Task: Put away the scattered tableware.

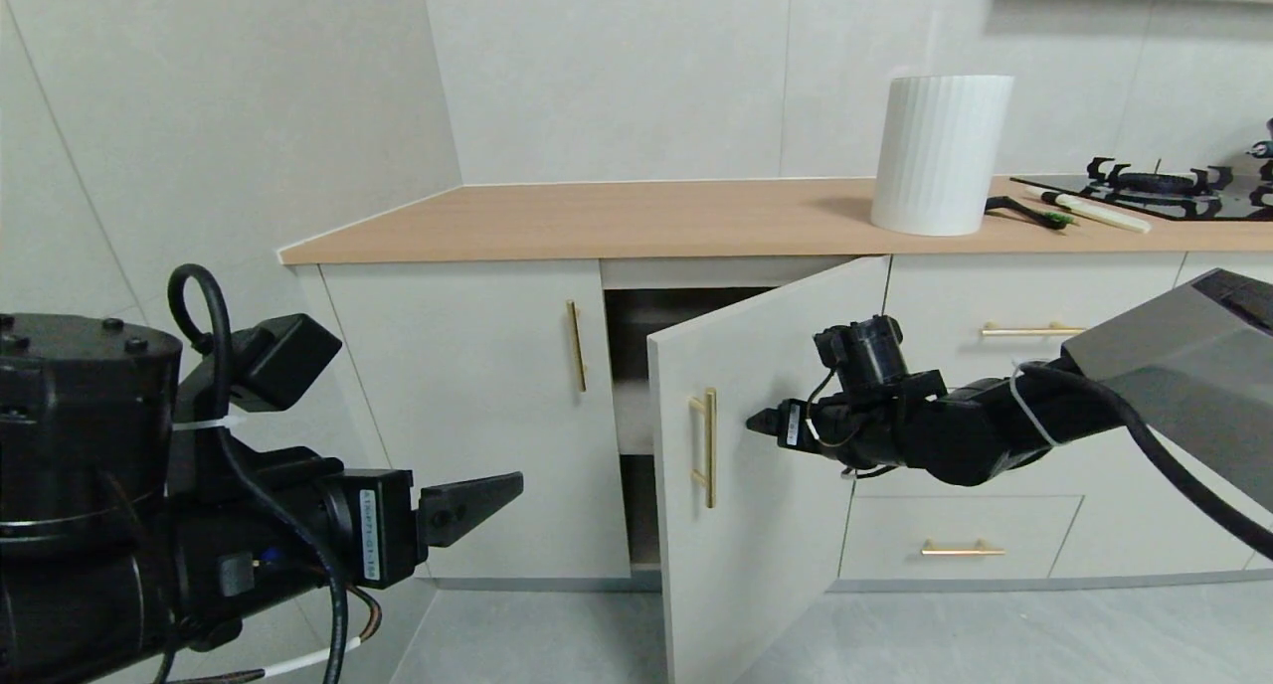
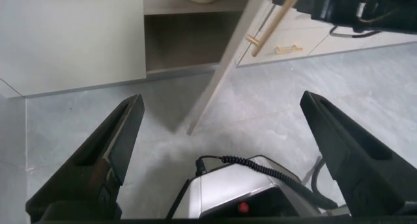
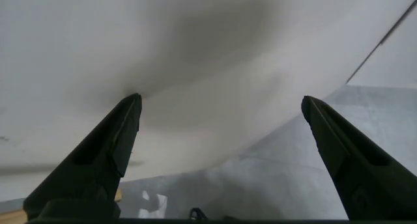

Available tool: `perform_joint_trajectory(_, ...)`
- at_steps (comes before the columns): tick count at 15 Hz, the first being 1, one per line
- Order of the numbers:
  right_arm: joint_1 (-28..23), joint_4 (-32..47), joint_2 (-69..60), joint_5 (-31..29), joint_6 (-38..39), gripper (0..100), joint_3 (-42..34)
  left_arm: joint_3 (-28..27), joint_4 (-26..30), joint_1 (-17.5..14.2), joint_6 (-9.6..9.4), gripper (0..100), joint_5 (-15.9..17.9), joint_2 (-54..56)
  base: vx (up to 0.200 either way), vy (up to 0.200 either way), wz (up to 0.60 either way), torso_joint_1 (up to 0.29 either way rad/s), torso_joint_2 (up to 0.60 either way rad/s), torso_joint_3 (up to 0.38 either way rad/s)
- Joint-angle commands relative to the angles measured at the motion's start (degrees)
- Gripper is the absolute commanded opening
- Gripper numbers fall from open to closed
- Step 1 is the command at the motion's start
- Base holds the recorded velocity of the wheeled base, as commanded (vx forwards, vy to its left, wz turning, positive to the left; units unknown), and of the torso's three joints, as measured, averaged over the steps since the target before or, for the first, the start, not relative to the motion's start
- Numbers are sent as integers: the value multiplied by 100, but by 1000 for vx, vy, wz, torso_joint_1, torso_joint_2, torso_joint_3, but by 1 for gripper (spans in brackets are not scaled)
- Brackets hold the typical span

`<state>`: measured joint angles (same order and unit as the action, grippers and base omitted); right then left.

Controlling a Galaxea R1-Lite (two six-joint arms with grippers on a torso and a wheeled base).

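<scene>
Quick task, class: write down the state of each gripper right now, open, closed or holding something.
Left gripper: open, holding nothing.
Right gripper: open, holding nothing, facing the cabinet door.

Black-handled utensil and cream-handled utensil lie flat, close together, on the worktop just beside the white ribbed canister.

Matt wooden countertop — glossy wall tiles
</scene>
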<state>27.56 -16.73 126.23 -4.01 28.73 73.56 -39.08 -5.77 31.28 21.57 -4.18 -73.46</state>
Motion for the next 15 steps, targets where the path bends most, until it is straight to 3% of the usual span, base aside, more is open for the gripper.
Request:
perform_joint_trajectory(1, 3, -6, 130, -3, 18, 100, 80, 6, 5, 1, 6, 100, -4, -10, 200, 0, 0, -2, 12, -2)
perform_joint_trajectory(6, 21, -94, 314, -3, 335, 100, 291, 6, 5, 1, 6, 100, 5, -19, 200, 0, 0, 0, 2, 1)
perform_joint_trajectory(11, 74, -85, 534, -38, 1055, 100, 792, 6, -12, 1, 6, 100, 31, -46, 0, 0, 0, 0, 0, 0)
perform_joint_trajectory(15, 47, -33, 912, -469, 1460, 100, 1372, 15, -12, 1, 6, 100, 31, -72, 0, 0, 0, 0, 0, 0)
